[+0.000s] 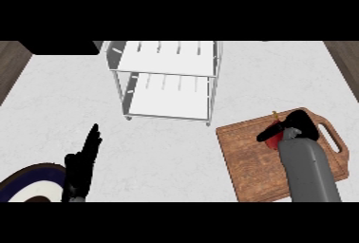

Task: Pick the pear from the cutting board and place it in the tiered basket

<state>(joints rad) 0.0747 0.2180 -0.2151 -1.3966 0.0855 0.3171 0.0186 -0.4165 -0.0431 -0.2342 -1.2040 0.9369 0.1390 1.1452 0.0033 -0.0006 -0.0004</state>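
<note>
the red pear (273,126) lies on the far part of the wooden cutting board (245,161) at the right of the scene, mostly hidden under the right hand (303,123), whose fingers and thumb curl round it so that only red patches and the stem show. as far as can be judged the task is at the grasp: the pear has not left the board, and the lift, the carry to the far left and the release into the white tiered basket (168,102) are all to come. the left hand (80,161) rests near left with straight fingers, beside a dark-rimmed plate (21,182).
</note>
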